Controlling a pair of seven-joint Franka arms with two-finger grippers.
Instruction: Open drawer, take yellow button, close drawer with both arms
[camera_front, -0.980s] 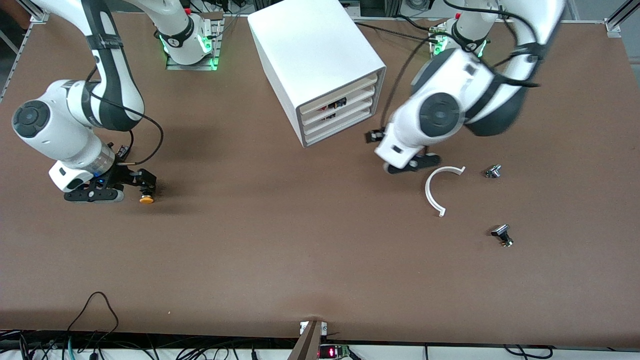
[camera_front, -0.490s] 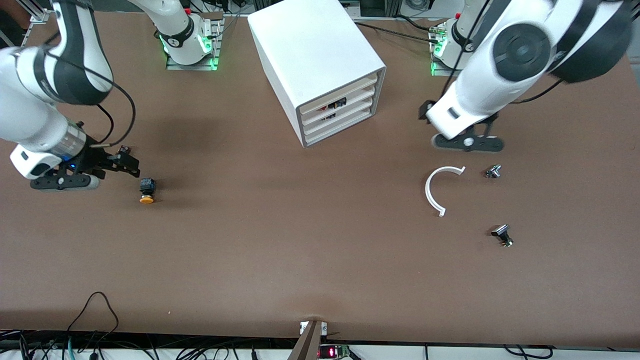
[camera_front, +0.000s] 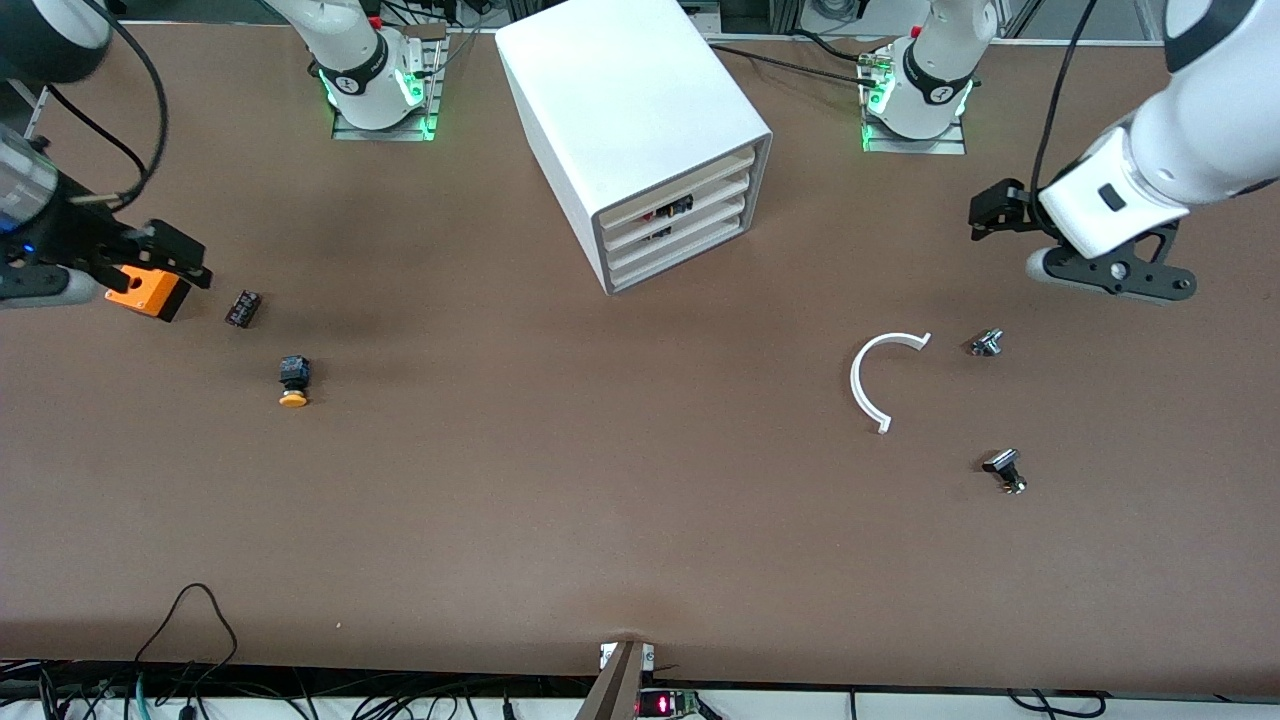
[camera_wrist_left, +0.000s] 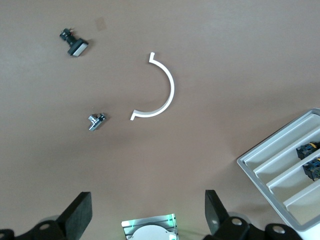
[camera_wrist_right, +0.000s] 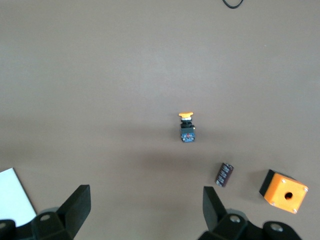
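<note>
The button (camera_front: 293, 384) lies on its side on the table toward the right arm's end, orange cap nearer the front camera; it also shows in the right wrist view (camera_wrist_right: 186, 128). The white cabinet (camera_front: 630, 110) stands mid-table, and its top drawer (camera_front: 690, 180) sits pushed in, flush with the three below. My right gripper (camera_front: 172, 262) is open and empty, up in the air over the orange box; its fingers (camera_wrist_right: 80, 200) are spread wide. My left gripper (camera_front: 992, 216) is open and empty, over bare table toward the left arm's end. The cabinet front (camera_wrist_left: 280, 175) shows in the left wrist view.
An orange square box with a hole (camera_front: 148, 291) and a small black component (camera_front: 242, 307) lie farther from the front camera than the button. A white C-shaped ring (camera_front: 862, 385) and two small metal parts (camera_front: 987, 343) (camera_front: 1004, 470) lie toward the left arm's end.
My right gripper rose and drew away toward its end of the table. My left gripper moved from the cabinet's front out toward the left arm's end.
</note>
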